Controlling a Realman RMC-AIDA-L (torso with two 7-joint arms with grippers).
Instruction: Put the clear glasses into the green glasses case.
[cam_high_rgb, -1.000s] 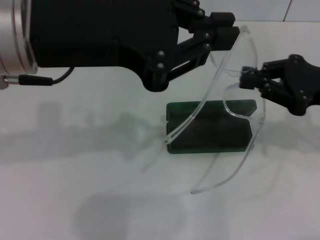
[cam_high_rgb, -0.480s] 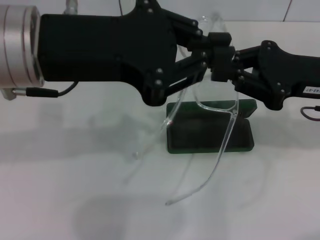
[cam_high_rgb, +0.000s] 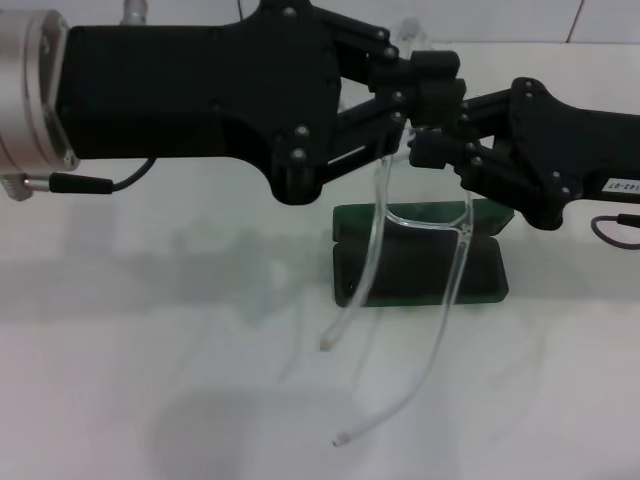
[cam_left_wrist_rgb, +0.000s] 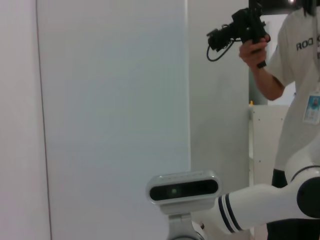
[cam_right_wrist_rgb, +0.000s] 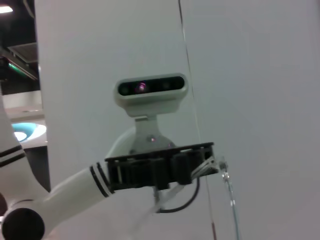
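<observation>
1. The left gripper (cam_high_rgb: 432, 80), a black linkage claw on a bulky black wrist with a silver collar, reaches in level from the left, fingers pinched together.
2. The right gripper (cam_high_rgb: 425, 150), black too, comes in from the right, its tips closed just beneath the left one's.

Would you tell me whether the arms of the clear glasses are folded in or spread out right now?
Spread. In the head view both thin arms of the clear glasses hang apart, tips separated, above the green glasses case.
</observation>
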